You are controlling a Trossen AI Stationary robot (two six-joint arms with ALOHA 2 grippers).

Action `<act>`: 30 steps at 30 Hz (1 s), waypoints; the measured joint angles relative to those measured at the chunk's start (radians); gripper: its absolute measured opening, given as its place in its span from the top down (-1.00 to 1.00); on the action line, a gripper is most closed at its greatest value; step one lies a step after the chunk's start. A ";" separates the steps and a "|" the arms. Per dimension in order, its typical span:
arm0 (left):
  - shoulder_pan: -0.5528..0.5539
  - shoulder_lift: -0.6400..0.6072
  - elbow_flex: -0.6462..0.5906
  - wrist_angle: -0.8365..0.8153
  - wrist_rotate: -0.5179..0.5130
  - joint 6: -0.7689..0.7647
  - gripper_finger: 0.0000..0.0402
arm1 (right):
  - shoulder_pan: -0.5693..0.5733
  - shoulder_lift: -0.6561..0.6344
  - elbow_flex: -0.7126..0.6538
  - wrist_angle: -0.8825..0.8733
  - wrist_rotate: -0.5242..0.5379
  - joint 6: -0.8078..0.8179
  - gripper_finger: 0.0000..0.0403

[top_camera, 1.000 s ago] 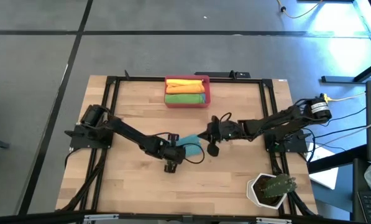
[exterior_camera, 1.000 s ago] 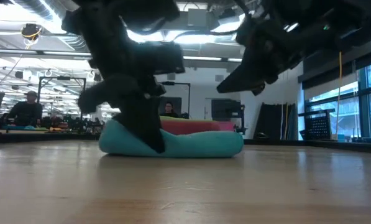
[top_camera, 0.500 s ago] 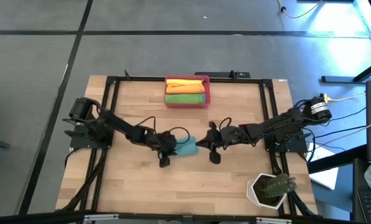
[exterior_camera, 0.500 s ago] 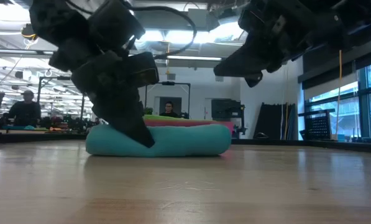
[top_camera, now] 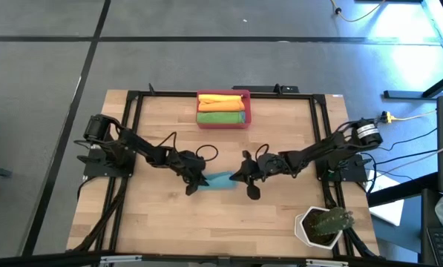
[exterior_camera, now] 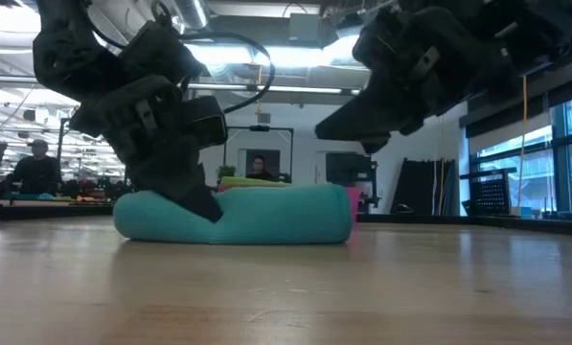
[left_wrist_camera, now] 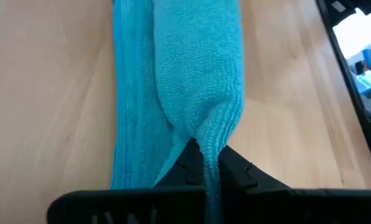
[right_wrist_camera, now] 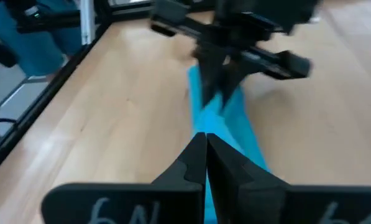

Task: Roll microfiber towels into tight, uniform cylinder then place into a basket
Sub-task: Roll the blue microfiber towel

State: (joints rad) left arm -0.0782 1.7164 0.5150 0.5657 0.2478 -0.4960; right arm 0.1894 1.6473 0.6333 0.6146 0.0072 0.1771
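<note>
Left arm reaches in from the desk's (top_camera: pixel 154 222) left edge toward the centre; left end effector (top_camera: pixel 197 180) is down at the desk surface, fingers pinched together on the left end of a rolled teal towel (top_camera: pixel 220 180), a fold of cloth caught between the tips in the left wrist view (left_wrist_camera: pixel 204 163). Towel lies as a long low roll on the bare wood mid-desk, its length running left to right; low view shows it flat on the surface (exterior_camera: pixel 266 216) with the left end effector (exterior_camera: pixel 194 196) pressed into its near-left end. Right arm comes in from the right edge; right end effector (top_camera: pixel 241 176) sits at the towel's right end, fingers closed tip to tip; they hold no cloth. Basket (top_camera: pixel 247 110), red-pink, stands at the far middle edge of the desk, well apart from the teal roll, with an orange-yellow roll (top_camera: pixel 221 101) and a green roll (top_camera: pixel 220 117) side by side inside. White pot with a plant (top_camera: pixel 321 225) at the near right corner.
</note>
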 joint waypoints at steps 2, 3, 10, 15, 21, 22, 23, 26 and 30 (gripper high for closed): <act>0.002 0.000 -0.006 0.000 0.000 -0.001 1.00 | 0.000 0.034 0.031 0.001 -0.030 -0.001 0.93; 0.002 0.000 -0.006 0.000 0.000 -0.001 1.00 | 0.000 0.054 0.051 0.001 -0.045 -0.001 0.93; 0.007 0.000 -0.007 -0.002 0.006 0.000 1.00 | -0.001 0.227 0.224 -0.074 -0.083 -0.004 0.93; 0.006 0.000 -0.007 0.000 -0.023 0.026 0.99 | -0.017 0.306 0.325 -0.285 0.007 -0.001 0.93; 0.005 0.000 -0.007 0.004 -0.039 0.078 0.77 | -0.036 0.314 0.344 -0.342 0.049 0.042 0.94; 0.005 0.000 -0.007 0.007 -0.039 0.088 0.71 | -0.037 0.314 0.344 -0.347 0.048 0.051 0.95; 0.005 0.000 -0.007 0.009 -0.039 0.100 0.65 | -0.040 0.314 0.344 -0.355 0.048 0.054 0.95; 0.005 0.000 -0.007 0.011 -0.047 0.128 0.45 | -0.043 0.314 0.344 -0.380 0.050 0.063 0.96; 0.008 0.000 0.007 0.006 -0.088 0.166 0.21 | -0.047 0.314 0.344 -0.404 0.052 0.077 0.95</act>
State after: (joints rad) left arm -0.0700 1.7163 0.5217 0.5721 0.1596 -0.3297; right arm 0.1426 1.9614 0.9771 0.2104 0.0594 0.2537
